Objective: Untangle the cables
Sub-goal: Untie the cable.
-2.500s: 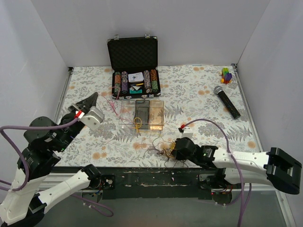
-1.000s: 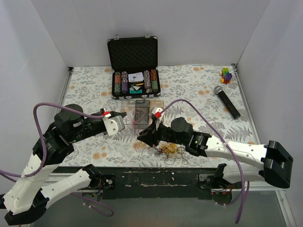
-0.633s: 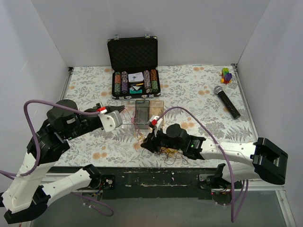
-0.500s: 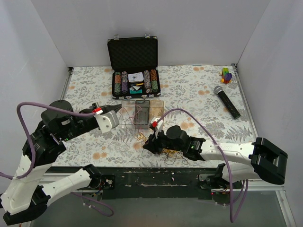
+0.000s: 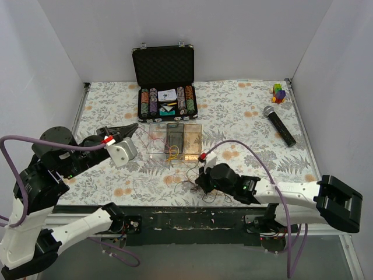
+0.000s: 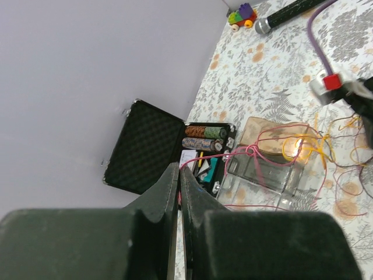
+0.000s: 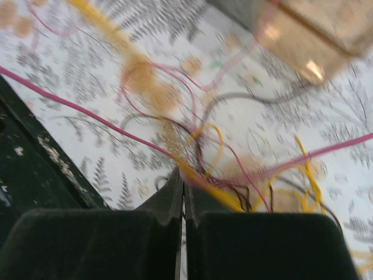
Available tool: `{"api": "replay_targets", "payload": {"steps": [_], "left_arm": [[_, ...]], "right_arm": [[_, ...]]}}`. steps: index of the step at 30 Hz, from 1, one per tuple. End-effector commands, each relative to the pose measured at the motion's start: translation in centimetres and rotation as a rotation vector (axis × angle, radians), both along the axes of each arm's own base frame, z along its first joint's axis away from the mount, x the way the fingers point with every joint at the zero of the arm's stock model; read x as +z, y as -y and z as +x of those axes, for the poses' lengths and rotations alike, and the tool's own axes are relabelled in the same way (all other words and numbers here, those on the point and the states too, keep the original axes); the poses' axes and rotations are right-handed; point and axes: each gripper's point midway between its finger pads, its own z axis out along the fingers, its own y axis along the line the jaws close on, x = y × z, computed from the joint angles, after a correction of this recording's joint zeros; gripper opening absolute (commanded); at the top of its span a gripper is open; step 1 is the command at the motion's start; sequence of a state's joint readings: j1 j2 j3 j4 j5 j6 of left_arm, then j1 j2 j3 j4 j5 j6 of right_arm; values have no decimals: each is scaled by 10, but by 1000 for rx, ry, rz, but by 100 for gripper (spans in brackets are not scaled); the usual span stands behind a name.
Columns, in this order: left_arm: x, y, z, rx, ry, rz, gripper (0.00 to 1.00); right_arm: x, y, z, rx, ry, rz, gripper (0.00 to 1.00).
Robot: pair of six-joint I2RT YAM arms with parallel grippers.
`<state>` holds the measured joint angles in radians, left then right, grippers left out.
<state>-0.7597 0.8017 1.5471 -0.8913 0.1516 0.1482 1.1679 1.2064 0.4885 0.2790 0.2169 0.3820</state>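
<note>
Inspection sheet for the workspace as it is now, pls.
Surface: floral-print table cover, flat.
Job's things: tangle of thin pink, yellow and brown wires, partly lying over clear plastic box.
Clutter: open black poker-chip case; black microphone; multicoloured toy.
Grippers: left gripper shut on pink wire; right gripper shut on the tangle's strands, view blurred.
Cables: purple arm cables, slack loops.
Surroundings: white walls.

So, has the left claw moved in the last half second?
Yes. The left claw has pulled back leftward, away from the clear box, with the pink cable pinched.
</note>
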Motion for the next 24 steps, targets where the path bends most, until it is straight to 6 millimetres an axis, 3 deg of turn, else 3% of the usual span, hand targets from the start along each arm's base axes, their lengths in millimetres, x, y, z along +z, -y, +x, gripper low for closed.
{"api": "replay_targets", "payload": {"steps": [1,8,14,17,19,24], "left_arm": [[23,-23,0,76,102,13,0],[36,-37,1,127,176,22,0],[47,-56,12,240,310,47,0],[66,-73,24,370,452,21,0],[80,-75,21,379,503,-23,0],[65,-61,13,271,418,-2,0]], "right_arm": [[-42,59,-2,-231,-113,-98,1],[-82,115,-19,-441,-263,-197,1],[-93,135,-24,-544,-320,-231,1],[-95,139,-25,-575,-346,-227,1],[-94,136,-25,-564,-349,-218,1],[-64,109,-18,-450,-294,-124,5]]}}
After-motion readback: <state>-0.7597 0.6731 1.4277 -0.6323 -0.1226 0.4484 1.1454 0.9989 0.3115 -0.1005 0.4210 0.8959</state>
